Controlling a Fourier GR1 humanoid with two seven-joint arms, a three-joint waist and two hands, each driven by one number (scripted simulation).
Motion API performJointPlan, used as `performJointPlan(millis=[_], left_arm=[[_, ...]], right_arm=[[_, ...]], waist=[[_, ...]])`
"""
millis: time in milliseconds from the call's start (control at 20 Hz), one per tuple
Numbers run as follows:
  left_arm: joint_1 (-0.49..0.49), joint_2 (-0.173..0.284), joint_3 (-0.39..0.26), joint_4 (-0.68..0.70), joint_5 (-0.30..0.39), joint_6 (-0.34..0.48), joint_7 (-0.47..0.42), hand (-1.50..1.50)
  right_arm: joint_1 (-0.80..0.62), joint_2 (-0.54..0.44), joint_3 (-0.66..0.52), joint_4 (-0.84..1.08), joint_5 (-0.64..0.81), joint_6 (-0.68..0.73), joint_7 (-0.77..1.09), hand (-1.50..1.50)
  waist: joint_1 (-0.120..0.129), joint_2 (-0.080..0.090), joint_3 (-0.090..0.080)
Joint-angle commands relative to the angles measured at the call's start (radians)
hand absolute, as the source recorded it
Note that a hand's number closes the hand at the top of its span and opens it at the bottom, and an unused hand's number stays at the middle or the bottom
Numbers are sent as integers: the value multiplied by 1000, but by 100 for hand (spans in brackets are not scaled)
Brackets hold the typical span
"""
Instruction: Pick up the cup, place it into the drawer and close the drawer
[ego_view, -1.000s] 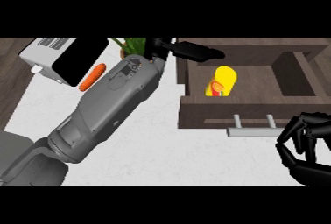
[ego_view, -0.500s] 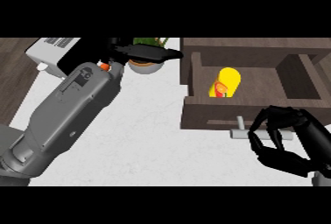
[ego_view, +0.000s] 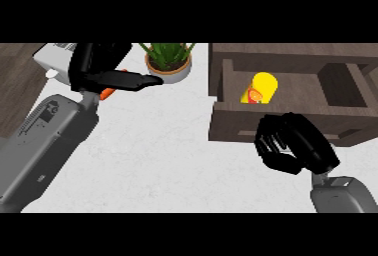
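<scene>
In the head view, the yellow cup (ego_view: 260, 89) is seen lying on its side inside the open drawer (ego_view: 347, 125), near the drawer's left wall. A cup like this is judged to be light, hard and smooth, so it could roll or slip; if it had to be lifted again, it would best be held around its middle. The drawer is judged to be stiff and heavier, and it would best be pushed flat on its front board. The right hand (ego_view: 294, 145) is seen at that front board, with its fingers curled and nothing held in them. The left hand (ego_view: 111, 75) is seen near the plant pot (ego_view: 169, 67), with its fingers out straight and nothing held. An orange thing (ego_view: 109, 92) is partly hidden under it.
</scene>
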Motion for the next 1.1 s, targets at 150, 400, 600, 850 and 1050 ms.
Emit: performJointPlan(millis=[150,400,600,850,1050], left_arm=[[206,83,53,-151,18,-72,-36,-150],[280,118,98,-219,4,-99,-13,-150],[319,85,109,-165,-19,-128,-86,-150],[368,129,145,-273,17,-161,-23,-150],[381,114,156,-179,0,-230,-104,-150]], right_arm=[[-135,5,49,358,207,-169,-124,150],[-336,95,-4,688,225,-247,-166,150],[-461,116,-65,964,221,-339,-269,150],[-603,47,-161,1171,177,-305,-355,150],[-723,45,-194,1294,177,-296,-328,150]], waist=[[0,4,1],[-11,5,1],[-3,13,2],[8,14,2],[25,30,2]])
